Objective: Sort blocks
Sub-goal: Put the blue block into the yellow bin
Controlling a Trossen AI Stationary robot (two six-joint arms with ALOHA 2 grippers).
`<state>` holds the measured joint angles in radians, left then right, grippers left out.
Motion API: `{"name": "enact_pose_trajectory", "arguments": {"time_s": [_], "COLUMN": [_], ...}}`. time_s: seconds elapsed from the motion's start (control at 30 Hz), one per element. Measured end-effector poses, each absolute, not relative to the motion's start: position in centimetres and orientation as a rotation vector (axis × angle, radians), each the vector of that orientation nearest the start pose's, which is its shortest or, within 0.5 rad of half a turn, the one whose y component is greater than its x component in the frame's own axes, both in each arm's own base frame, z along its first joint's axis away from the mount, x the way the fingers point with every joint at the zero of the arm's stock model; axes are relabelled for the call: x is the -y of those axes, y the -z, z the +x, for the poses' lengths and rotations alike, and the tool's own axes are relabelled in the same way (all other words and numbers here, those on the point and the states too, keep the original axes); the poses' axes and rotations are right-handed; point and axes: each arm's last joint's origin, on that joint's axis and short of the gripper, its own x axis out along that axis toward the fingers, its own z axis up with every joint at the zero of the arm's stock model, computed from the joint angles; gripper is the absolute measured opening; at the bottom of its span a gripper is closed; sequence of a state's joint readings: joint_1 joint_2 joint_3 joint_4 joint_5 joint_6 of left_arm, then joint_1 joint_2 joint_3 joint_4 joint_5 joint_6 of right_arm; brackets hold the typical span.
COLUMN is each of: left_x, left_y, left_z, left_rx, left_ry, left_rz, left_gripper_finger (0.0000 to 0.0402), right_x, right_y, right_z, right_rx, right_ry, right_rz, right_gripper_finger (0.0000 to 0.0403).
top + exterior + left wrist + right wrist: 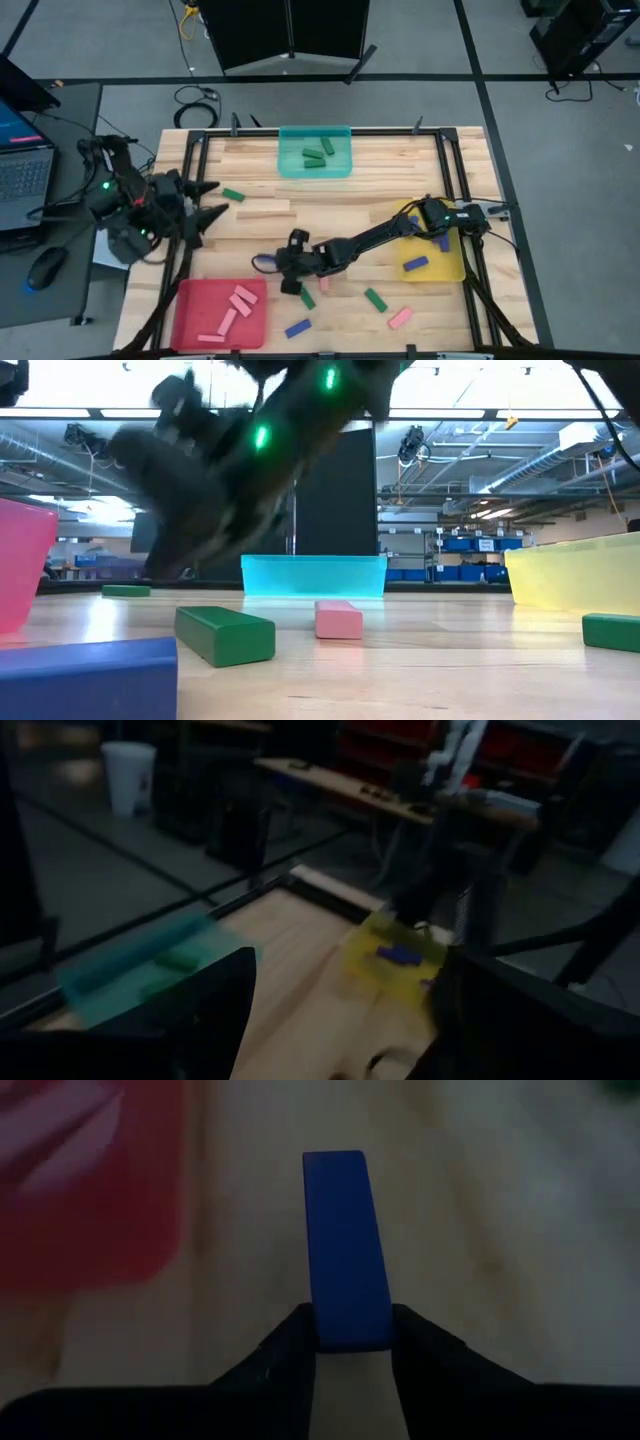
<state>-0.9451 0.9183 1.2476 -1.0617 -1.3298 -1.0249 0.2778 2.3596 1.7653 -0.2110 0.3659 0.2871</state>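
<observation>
My right gripper [272, 264] reaches across the table's middle toward the red tray [190, 300] and is shut on a blue block [345, 1250]. My left gripper [210, 201] waits open at the table's left edge, holding nothing. Pink blocks [238, 300] lie in the red tray, green ones [316, 152] in the teal tray [290, 165], and blue ones [416, 264] in the yellow tray [445, 270]. Loose on the wood lie green blocks [232, 195] [308, 298] [375, 300], pink blocks [325, 285] [400, 318] and a blue block [297, 328]. My right gripper pinches the blue block by one short end [350, 1335] between its two fingers [290, 1350]. The fingers lie along the block, which sticks straight out ahead of them toward the red tray. The block appears lifted clear of the table.
A long pale strip in the table top's wood pattern lies left of centre. The table's black frame rails [195, 170] run along its sides. In the low view, a blue block [85, 680], a green block [225, 635] and a pink block [338, 618] lie near the front edge.
</observation>
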Motion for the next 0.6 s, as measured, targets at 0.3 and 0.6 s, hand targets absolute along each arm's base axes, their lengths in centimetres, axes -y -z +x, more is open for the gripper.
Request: {"name": "enact_pose_trajectory", "arguments": {"time_s": [0.3, 0.6], "left_x": [5.2, 2.2], "left_y": [-39.3, -37.9], "left_z": [10.1, 10.7], "left_rx": [-0.238, -0.501], "left_ry": [-0.585, -0.726], "left_rz": [-0.343, -0.324], "left_gripper_finger": [0.0311, 0.0268], "right_x": [-12.5, -13.9], "right_y": [-23.7, -29.3], "right_z": [43.6, 31.6], "right_rx": [-0.787, -0.922], "right_ry": [0.397, 0.674], "right_rz": [-0.104, -0.001], "right_gripper_finger": [0.0113, 0.0113]}}
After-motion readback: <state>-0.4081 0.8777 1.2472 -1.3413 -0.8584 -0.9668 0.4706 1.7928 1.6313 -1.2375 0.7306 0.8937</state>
